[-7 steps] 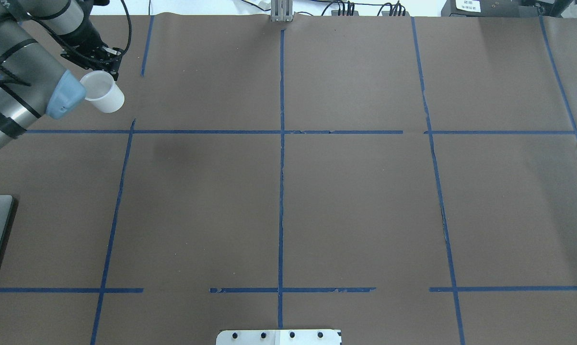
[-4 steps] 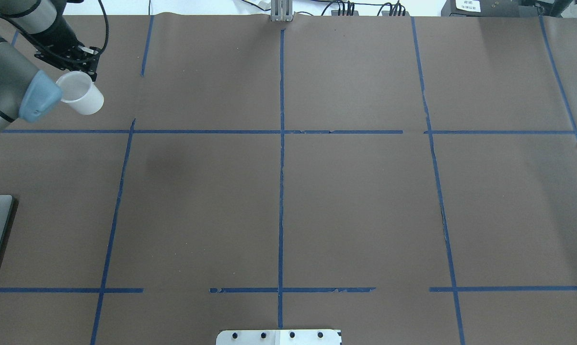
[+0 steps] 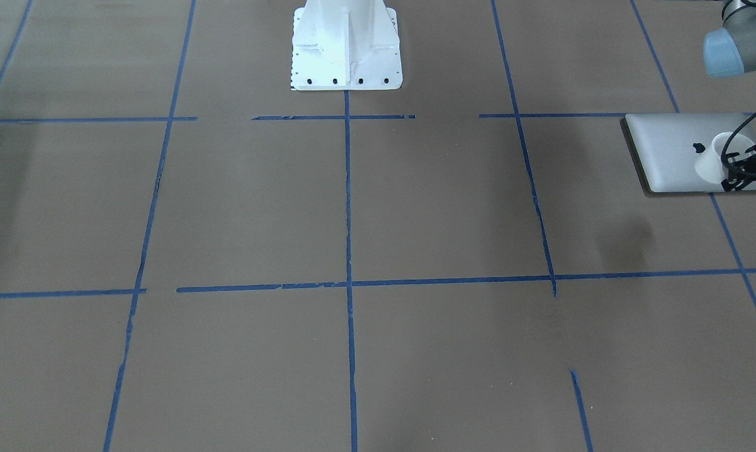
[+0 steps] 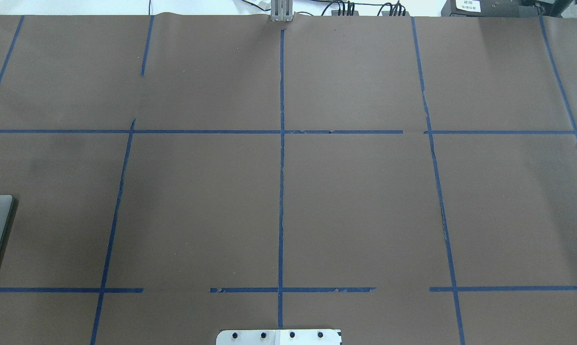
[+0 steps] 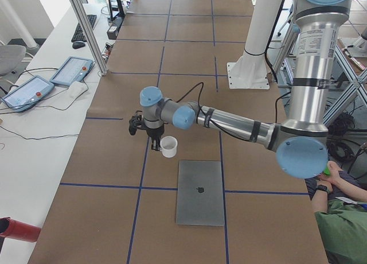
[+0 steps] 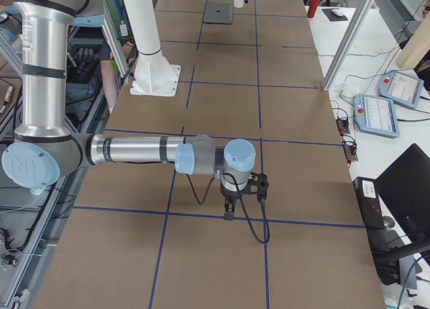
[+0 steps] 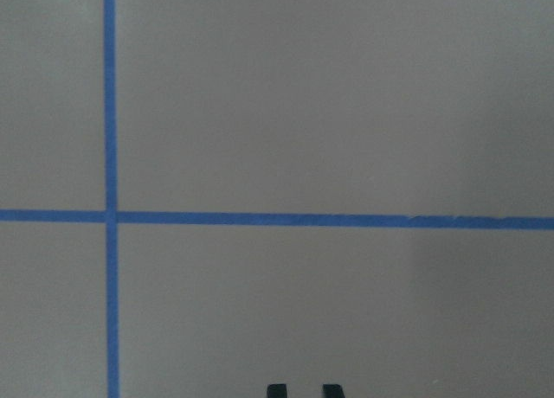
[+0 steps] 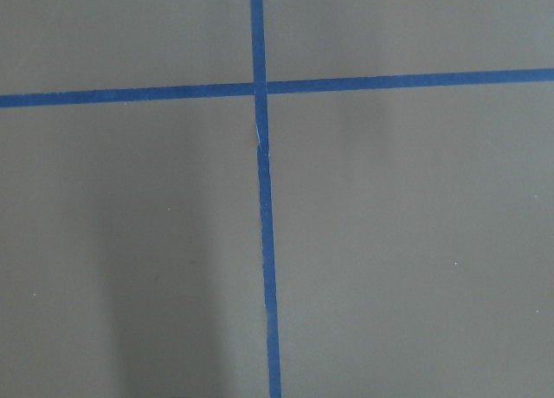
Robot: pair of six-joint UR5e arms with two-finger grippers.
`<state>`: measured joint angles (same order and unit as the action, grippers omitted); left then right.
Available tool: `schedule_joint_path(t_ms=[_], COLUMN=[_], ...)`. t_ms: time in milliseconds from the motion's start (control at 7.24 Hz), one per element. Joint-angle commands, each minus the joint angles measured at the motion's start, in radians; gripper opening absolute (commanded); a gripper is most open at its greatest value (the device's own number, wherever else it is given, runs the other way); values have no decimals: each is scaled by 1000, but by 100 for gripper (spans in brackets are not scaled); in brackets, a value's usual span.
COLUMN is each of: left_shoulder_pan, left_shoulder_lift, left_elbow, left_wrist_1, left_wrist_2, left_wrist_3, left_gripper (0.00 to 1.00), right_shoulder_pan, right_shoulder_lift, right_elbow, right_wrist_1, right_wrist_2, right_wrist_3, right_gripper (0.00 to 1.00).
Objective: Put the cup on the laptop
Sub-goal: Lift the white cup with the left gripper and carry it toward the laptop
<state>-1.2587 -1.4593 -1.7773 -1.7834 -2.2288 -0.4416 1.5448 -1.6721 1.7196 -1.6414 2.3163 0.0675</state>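
Exterior left view, left to right: the left gripper (image 5: 153,143) points down over the brown surface (image 5: 109,155), clamped on the upper edge of the cup (image 5: 168,146). The cup hangs just to the gripper's right, held off the surface, mouth up. The wrist sits right above the gripper. The left arm (image 5: 229,121) runs long and nearly level out from the elbow at the right, with the upper arm rising straight up from there. The laptop (image 5: 199,192) lies flat, lid shut, logo (image 5: 200,190) up, near the cup and on the camera's side of it; the cup is not resting on it. Exterior front-facing view: the cup overlaps the lid just right of the logo, with the gripper tight against the cup's right side, both at the frame's right edge. Overhead view: a corner of the laptop shows at the left edge. Exterior right view: the right arm (image 6: 134,150) is stretched level over the near part of the surface. The right gripper (image 6: 228,213) points down just above a blue tape line (image 6: 201,216); can't tell whether it is spread or closed. The cup and laptop are at the far end, well apart from it.
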Motion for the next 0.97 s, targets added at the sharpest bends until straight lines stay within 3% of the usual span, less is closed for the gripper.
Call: schedule_joint_path(t_ms=[0,276,553,829], left_shoulder_pan=[-7,-8,-4,-2], left_shoulder_lift=[179,218,211,208], left_elbow=[10,102,258,263], left_wrist_1=[-202,-356,-579,-616], left_wrist_2=[-70,-71,-71,-71], left_wrist_3=[-8,-22,-116,-177], left_gripper=[0,0,0,0], right_shoulder_pan=[0,0,0,0], right_shoulder_lift=[0,0,0,0], right_elbow=[0,0,0,0], right_wrist_1=[0,0,0,0], right_wrist_2=[0,0,0,0], right_wrist_3=[0,0,0,0], right_gripper=[100,100,100,100])
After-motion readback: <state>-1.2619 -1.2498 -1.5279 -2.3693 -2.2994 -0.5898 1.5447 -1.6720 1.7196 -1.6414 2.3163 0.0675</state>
